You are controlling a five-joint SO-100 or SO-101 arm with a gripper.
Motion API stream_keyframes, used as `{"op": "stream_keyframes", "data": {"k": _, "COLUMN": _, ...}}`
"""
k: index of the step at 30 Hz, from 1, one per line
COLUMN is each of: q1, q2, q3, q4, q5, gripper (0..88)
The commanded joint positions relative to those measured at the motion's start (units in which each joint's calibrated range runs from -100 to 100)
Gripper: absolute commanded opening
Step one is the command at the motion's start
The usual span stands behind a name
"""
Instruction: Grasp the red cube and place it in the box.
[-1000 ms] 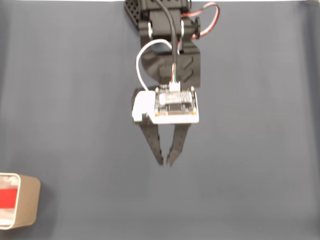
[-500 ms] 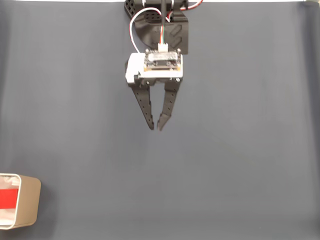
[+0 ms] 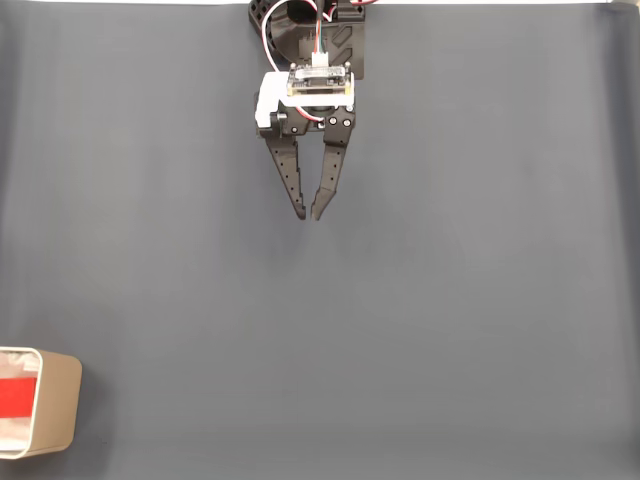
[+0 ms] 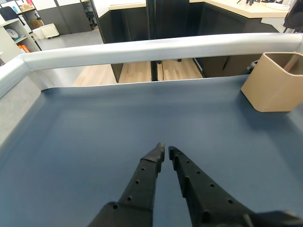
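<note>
Red cube (image 3: 15, 397) already down inside the box (image 3: 60, 405), seen in the fixed view as a red band against the white interior, at the lower left corner of the frame and partly cut by the edge. Placed there, by all appearances, as the task's end state; nothing left on the dark blue-grey mat (image 3: 450, 300) to fetch. Gripper (image 3: 308, 214) up near the top centre of that view, well apart from the box, tips pointing down the picture and almost meeting, with only a sliver of gap between them. Nothing held: in the wrist view the gripper (image 4: 164, 151) shows bare tips over plain mat. Drawn in near the arm's base, probably as a rest pose clear of the box, so that the cube sits undisturbed. White circuit board (image 3: 320, 84) riding on top of the wrist, with its white cable (image 3: 266, 48) looping back toward the arm. Beige box wall (image 4: 277, 82) at the right edge in the wrist view, its interior hidden from that angle, before a silver rail (image 4: 142, 49) at the table's far edge. Task judged essentially finished.
</note>
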Motion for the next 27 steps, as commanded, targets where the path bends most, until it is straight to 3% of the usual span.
{"op": "stream_keyframes", "data": {"k": 1, "q1": 0.5, "q2": -7.7, "q3": 4.1, "q4": 0.9, "q5": 0.4, "gripper": 0.0}}
{"op": "stream_keyframes", "data": {"k": 27, "q1": -0.9, "q2": -15.1, "q3": 6.3, "q4": 47.3, "q5": 0.0, "gripper": 0.0}}
